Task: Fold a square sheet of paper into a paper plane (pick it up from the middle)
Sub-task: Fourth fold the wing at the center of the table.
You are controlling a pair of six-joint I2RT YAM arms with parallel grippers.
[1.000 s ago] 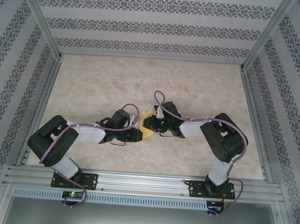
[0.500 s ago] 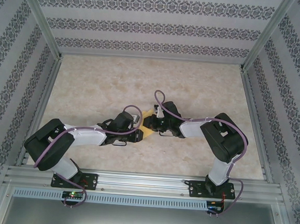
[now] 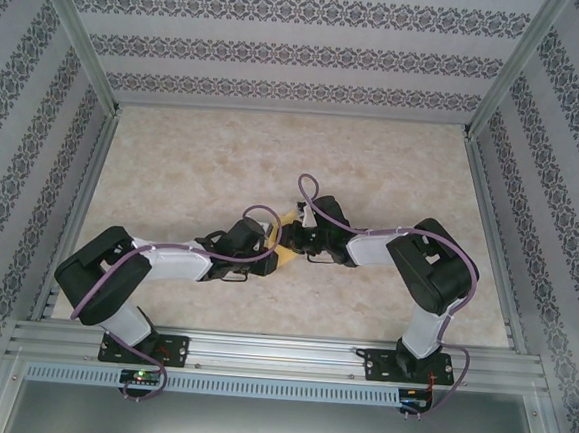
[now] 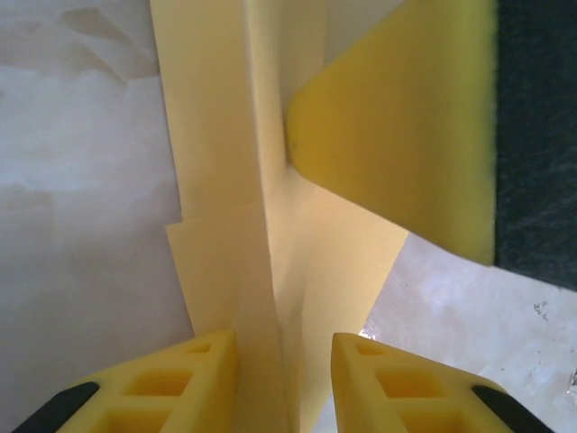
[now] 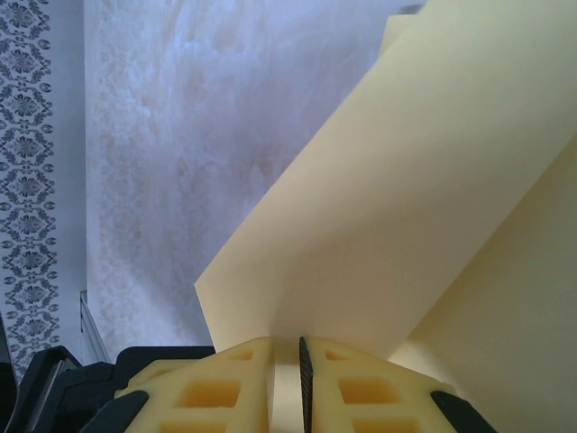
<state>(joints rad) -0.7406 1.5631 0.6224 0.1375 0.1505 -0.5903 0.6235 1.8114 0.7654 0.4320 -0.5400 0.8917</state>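
Note:
The yellow sheet of paper (image 3: 286, 217) lies folded in layers at mid-table between both arms, with a raised centre crease (image 4: 270, 271). My left gripper (image 4: 284, 383) straddles that upright crease, its fingers apart with a gap on each side. My right gripper (image 5: 287, 379) is slightly open around a folded edge of the paper (image 5: 406, 198), which rises away from it as a tilted flap. One yellow right finger (image 4: 397, 135) shows in the left wrist view, pressing the paper from the far side. From above, the left gripper (image 3: 270, 247) and right gripper (image 3: 288, 238) meet tip to tip over the paper.
The marble-patterned tabletop (image 3: 374, 163) spreads wide behind the arms. Patterned walls (image 3: 302, 52) and aluminium posts (image 3: 77, 49) enclose it. A metal rail (image 3: 279, 354) runs along the near edge by the arm bases.
My left arm has pushed its gripper right and farther in, covering more of the paper. The right arm has kept still with its fingers around the paper.

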